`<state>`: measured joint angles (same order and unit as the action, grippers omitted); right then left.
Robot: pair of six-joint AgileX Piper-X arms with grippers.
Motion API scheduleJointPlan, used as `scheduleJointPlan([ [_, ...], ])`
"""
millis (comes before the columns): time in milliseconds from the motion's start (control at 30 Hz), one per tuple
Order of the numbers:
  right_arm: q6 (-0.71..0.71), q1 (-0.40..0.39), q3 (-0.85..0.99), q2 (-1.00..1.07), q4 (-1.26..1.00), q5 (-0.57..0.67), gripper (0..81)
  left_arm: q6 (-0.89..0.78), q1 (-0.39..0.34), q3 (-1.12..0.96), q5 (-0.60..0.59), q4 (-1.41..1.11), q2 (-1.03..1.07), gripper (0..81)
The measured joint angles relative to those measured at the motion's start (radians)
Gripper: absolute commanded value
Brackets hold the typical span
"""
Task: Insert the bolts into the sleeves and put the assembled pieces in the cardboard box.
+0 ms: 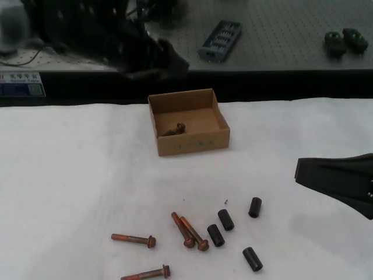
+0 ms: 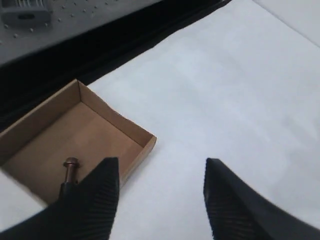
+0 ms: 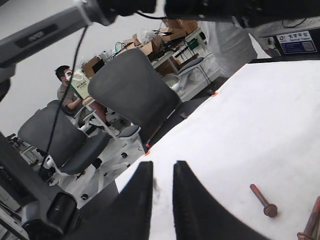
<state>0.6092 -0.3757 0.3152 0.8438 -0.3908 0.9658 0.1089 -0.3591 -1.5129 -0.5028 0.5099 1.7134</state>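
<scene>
The surface [image 1: 70, 175] is overlooked from high behind. Past the left claw [image 2: 161, 167], the cardboard box [image 2: 85, 130] is seen closely, shared with the high view. Beyond the right claw [image 3: 162, 167], office chairs [image 3: 131, 85] are faced.

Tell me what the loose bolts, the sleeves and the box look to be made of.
Bolts: metal, likely copper-plated or oxidised steel, going by the reddish-brown sheen. Sleeves: matte black; plastic, rubber or blackened metal, cannot tell which. Cardboard box: plain brown cardboard with raw folded walls.

Open cardboard box [image 1: 192, 142] holds one assembled piece [image 1: 173, 129]. Four copper bolts [image 1: 134, 239] and four black sleeves [image 1: 226, 219] lie loose in front.
</scene>
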Motion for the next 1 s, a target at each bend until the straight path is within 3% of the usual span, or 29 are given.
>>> scheduleJointPlan([
  [233,-0.164,0.000,0.059,0.000,0.198,-0.078,12.3,0.017,-0.056,0.074,0.109,0.122,-0.226,37.9],
  [333,-0.352,0.000,0.197,0.000,0.473,-0.183,12.3,-0.006,-0.082,0.160,0.150,0.142,-0.336,37.9],
  [467,-0.460,0.000,0.280,0.002,0.672,-0.290,12.6,-0.064,-0.102,0.270,0.184,0.150,-0.430,37.9],
  [567,-0.497,0.000,0.325,0.006,0.766,-0.337,13.4,-0.109,-0.114,0.343,0.193,0.158,-0.513,36.6],
  [733,-0.521,-0.034,0.360,0.081,0.862,-0.374,21.4,-0.231,-0.117,0.484,0.193,0.163,-0.607,28.7],
  [867,-0.528,-0.072,0.360,0.118,0.883,-0.396,21.4,-0.296,-0.118,0.548,0.193,0.163,-0.654,22.8],
  [1000,-0.540,-0.110,0.360,0.122,0.887,-0.427,21.4,-0.341,-0.118,0.576,0.191,0.165,-0.685,22.3],
])
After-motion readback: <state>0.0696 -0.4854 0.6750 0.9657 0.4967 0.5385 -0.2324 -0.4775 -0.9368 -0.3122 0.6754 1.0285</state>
